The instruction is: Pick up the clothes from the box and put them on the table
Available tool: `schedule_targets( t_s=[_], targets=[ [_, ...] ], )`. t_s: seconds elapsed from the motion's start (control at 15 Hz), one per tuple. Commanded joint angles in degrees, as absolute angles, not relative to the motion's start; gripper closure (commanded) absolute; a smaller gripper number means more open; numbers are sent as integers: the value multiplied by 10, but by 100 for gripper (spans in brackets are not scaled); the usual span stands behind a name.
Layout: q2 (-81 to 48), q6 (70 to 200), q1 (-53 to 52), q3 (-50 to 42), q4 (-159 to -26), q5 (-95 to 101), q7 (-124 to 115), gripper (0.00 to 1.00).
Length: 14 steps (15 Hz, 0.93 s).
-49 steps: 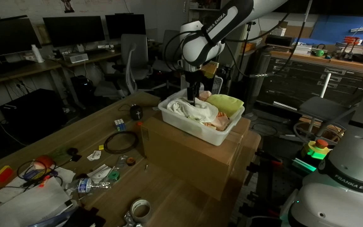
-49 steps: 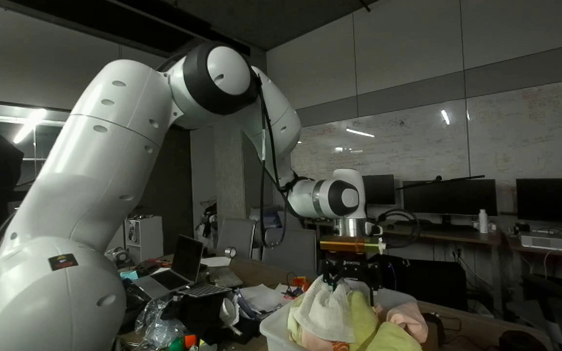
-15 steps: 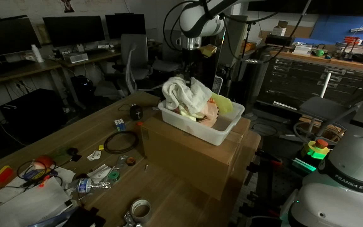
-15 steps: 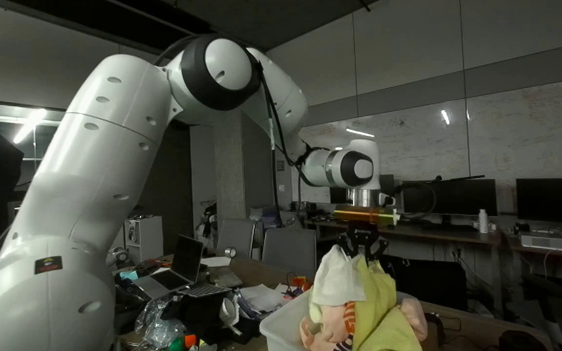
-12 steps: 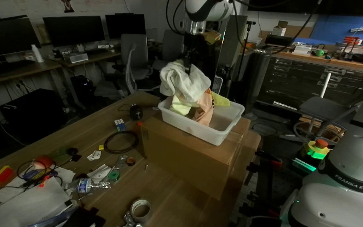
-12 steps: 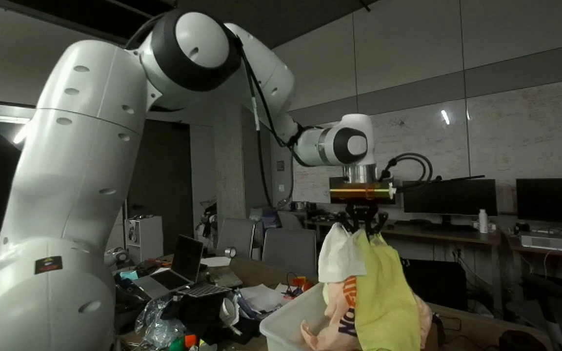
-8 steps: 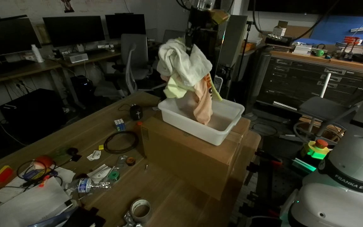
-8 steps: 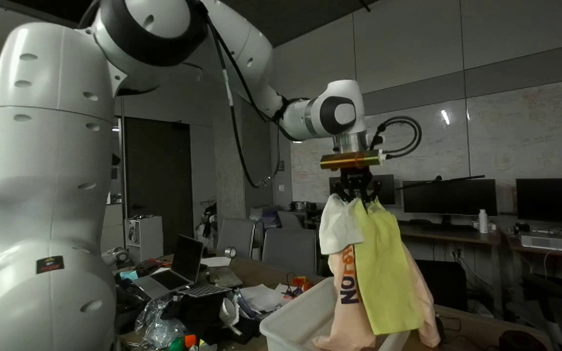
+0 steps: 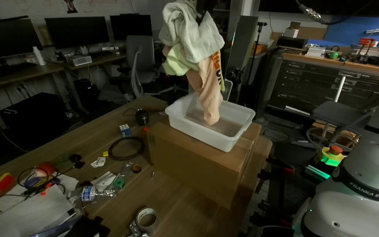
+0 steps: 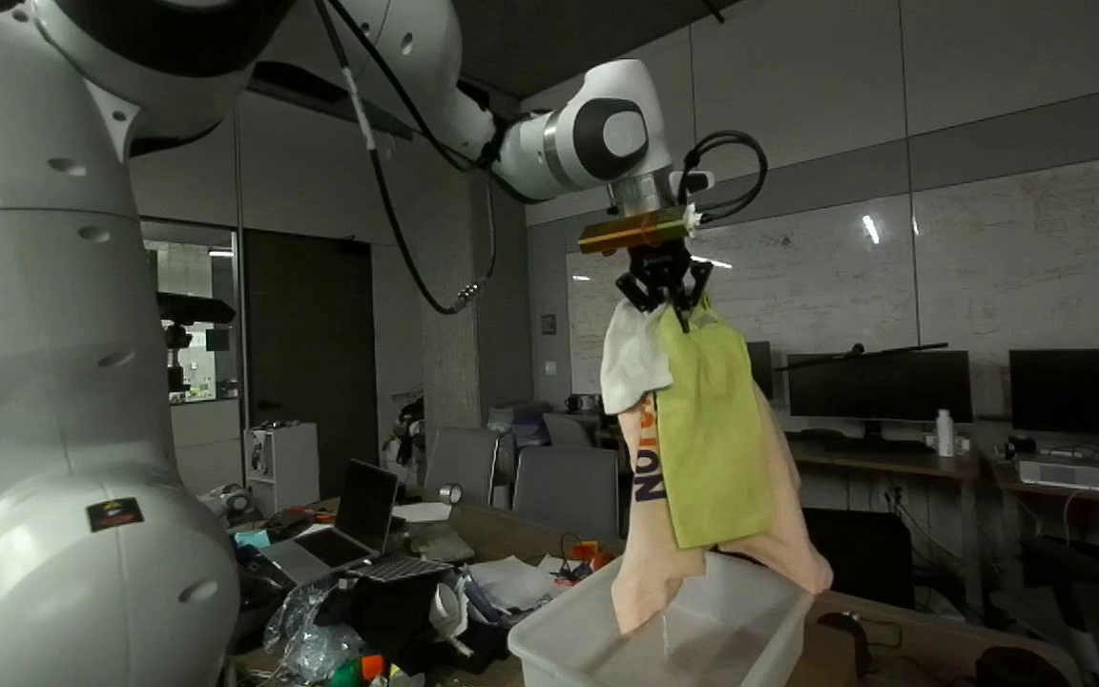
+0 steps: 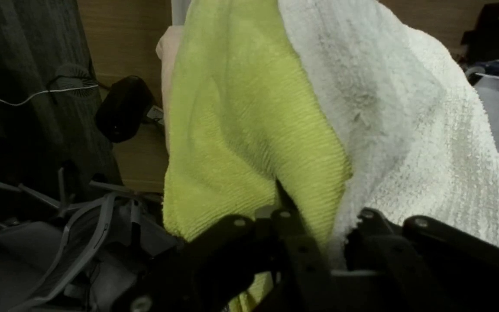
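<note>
Three colours at least in the clothes [image 9: 196, 49]: white, yellow-green, and peach with orange and dark lettering. They hang in the air, upper middle of the frame in an exterior view, over the white tub [image 9: 202, 134]. Long axis near vertical: bunched end up, free end pointing down and flaring. Lowest peach tip overlaps the tub's interior; cannot tell if it touches the bottom.

Clothes directly below the gripper [image 10: 669, 303], caught near their top. Jaws drawn in close, narrow gap packed with white and yellow-green fabric. Wrist view agrees: gripper along the bottom edge, clothes filling the middle.

Beneath: tub on a cardboard box [image 9: 192, 164], box on the table [image 9: 176, 204]; both stand between the clothes and the wood below.

Left of the box, same frame: black object with a cross mark [image 9: 142, 117], puzzle cube [image 9: 125, 130], cable coil [image 9: 123, 158]. Lower left: plastic bottle [image 9: 90, 193], paper sheets [image 9: 25, 214]. Bottom, left of middle: tape roll [image 9: 140, 220]. Upper left: monitors [image 9: 76, 33], grey chair [image 9: 140, 54] to their right. In an exterior view, open laptop [image 10: 365, 503] left of lower middle, clutter around it.
</note>
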<state>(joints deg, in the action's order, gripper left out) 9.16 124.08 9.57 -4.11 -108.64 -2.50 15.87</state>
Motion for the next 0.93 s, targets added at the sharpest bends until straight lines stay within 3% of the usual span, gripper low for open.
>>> schedule_targets(
  t_s=[0.0, 0.53, 0.87],
  targets=[
    [100, 1189, 63, -45, -1059, -34, 150, 94],
    [33, 955, -12, -24, -967, -135, 255, 94],
    [-18, 877, -26, 3, -911, -161, 258, 94]
  ],
)
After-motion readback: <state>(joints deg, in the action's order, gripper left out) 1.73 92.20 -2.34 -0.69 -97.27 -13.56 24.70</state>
